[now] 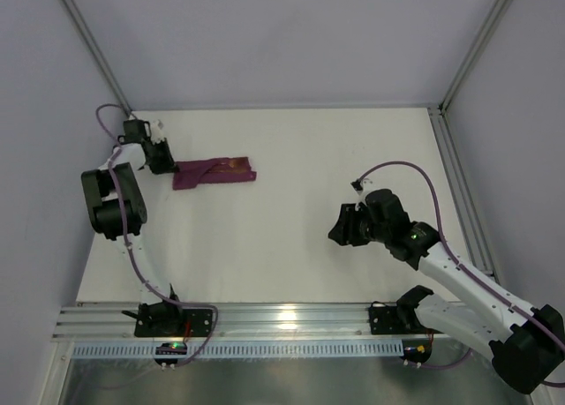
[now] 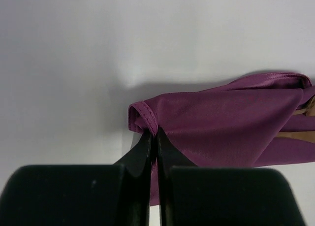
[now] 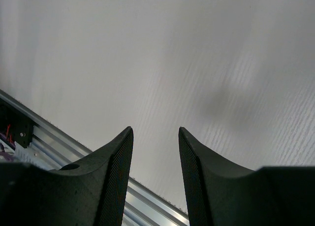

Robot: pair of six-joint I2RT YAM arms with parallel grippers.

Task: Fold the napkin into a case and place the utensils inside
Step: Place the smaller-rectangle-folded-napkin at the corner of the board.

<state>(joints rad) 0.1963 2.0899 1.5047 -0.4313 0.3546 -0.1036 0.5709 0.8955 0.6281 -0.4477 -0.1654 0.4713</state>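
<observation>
The napkin [image 1: 214, 172] is seen on the far left part of the white table [image 1: 309, 149], folded into a narrow purple strip that runs left to right. It is laid flat, with its left end a little wider and its right end squared off. In the left wrist view the cloth [image 2: 221, 122] is shown smooth and slightly glossy, with a stitched hem rolled up at its left corner.

The left gripper [image 1: 173, 167] is placed at the left end of the strip. Its two dark fingers [image 2: 142, 152] are pressed together, and the hemmed corner of the napkin is pinched between their tips [image 2: 152, 132]. A thin line of purple is visible down the slit between the fingers.

Copper-brown parts of the utensils [image 2: 295, 135] are glimpsed inside the folds at the right edge of the left wrist view. From above only a small orange-brown spot [image 1: 234, 164] is made out near the far edge of the strip. Which piece is the fork and which the knife cannot be told.

The right gripper [image 1: 335, 231] is held over bare table to the right of the middle, well apart from the napkin. Its ribbed fingers [image 3: 115, 167] are spread apart with nothing between them [image 3: 155, 130]. The metal rail [image 3: 49, 137] at the near edge of the table is seen beyond them.
</observation>
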